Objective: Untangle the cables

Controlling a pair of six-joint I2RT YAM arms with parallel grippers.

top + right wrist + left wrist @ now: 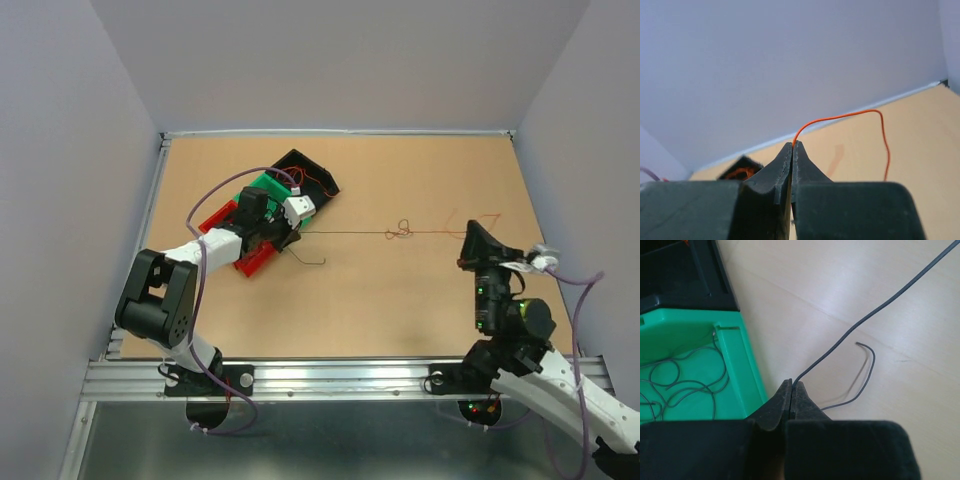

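Top view: left gripper (pixel 296 233) and right gripper (pixel 467 238) are holding a straight line between them, dark wire (pixel 345 233) meeting red wire (pixel 435 231) at a knot (pixel 400 230) midway | Left wrist: closed jaws are pinching the dark wire, green bin (pixel 740 355) sitting just left of the tips | Right wrist: closed jaws are pinching the red wire, arching rightward from the tips.

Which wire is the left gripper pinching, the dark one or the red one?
The dark wire, clamped in the left gripper's shut tips; the red wire is pinched by the right gripper.
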